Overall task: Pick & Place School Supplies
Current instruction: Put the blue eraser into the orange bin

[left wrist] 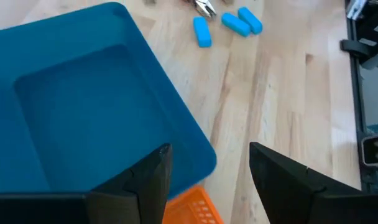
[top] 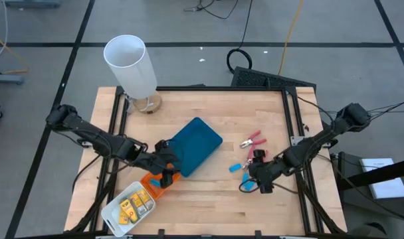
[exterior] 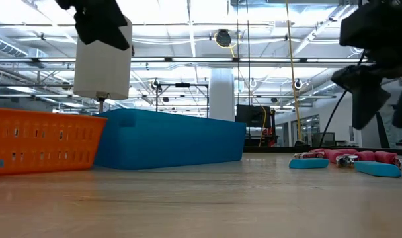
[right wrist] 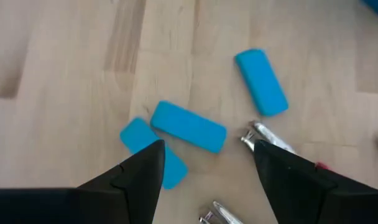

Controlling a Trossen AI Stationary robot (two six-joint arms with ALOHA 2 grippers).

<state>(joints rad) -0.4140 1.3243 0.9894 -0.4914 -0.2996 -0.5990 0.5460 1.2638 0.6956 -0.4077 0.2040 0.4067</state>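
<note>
Light-blue oblong pieces [right wrist: 189,127] lie on the desk [top: 208,192] right of centre, directly under the right tool [right wrist: 204,165], long axis skewed to its spread, empty jaws. Right arm is nearer; left tool [left wrist: 207,168], also spread, hangs over the orange basket.

Light was bright and even over my counter [top: 208,189], falling from ceiling strip lamps [exterior: 188,30] that glared in the low view. Shadows beneath my right pincer [right wrist: 204,162] were soft; its fingers looked blurred.
</note>
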